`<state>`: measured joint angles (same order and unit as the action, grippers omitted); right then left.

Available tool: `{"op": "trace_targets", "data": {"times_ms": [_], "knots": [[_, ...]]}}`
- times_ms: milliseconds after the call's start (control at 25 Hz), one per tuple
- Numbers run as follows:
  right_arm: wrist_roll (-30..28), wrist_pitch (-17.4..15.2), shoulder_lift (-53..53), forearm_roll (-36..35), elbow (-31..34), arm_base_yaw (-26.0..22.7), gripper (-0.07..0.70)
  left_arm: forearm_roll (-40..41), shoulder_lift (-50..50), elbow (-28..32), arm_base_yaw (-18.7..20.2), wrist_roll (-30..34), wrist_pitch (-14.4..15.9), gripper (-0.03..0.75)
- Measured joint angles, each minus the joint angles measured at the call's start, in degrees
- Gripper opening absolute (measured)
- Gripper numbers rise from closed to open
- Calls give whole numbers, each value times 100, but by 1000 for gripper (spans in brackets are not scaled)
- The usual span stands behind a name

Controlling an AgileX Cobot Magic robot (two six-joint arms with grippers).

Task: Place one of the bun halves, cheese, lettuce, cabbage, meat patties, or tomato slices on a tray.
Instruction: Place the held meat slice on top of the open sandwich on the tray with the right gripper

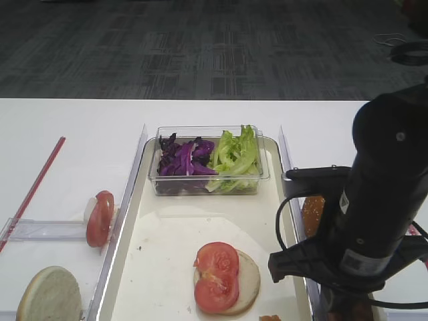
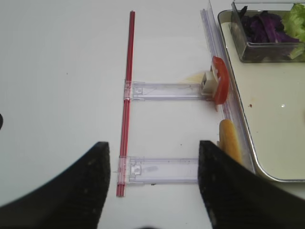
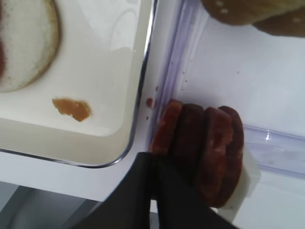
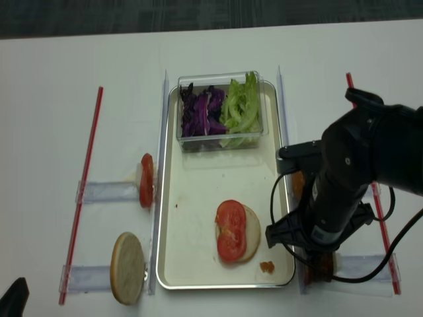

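Reddish-brown round meat patties (image 3: pixel 205 152) stand on edge in a row running left to right, lower right of the wrist frame, inside a clear plastic rack (image 3: pixel 276 143). The black right gripper (image 3: pixel 155 179), jaws together, is close by the leftmost patty, beside the off-white rectangular tray (image 3: pixel 114 114).

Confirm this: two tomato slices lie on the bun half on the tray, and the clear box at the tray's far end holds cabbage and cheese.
Not cheese. The exterior high view shows lettuce beside the cabbage in the clear box. The tomato slices do lie on the bun half on the tray.
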<state>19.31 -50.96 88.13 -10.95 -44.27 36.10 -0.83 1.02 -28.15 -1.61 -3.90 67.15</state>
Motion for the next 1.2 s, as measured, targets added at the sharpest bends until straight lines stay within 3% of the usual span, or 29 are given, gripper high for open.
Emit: {"op": "trace_targets", "data": {"times_ms": [320,1200], "knots": [[129,-23,-420,57,11,0,34,0,4,0,0,0,0,420],[274,-556,-1669,57,11,0,33,0,4,0,0,0,0,420]]}}
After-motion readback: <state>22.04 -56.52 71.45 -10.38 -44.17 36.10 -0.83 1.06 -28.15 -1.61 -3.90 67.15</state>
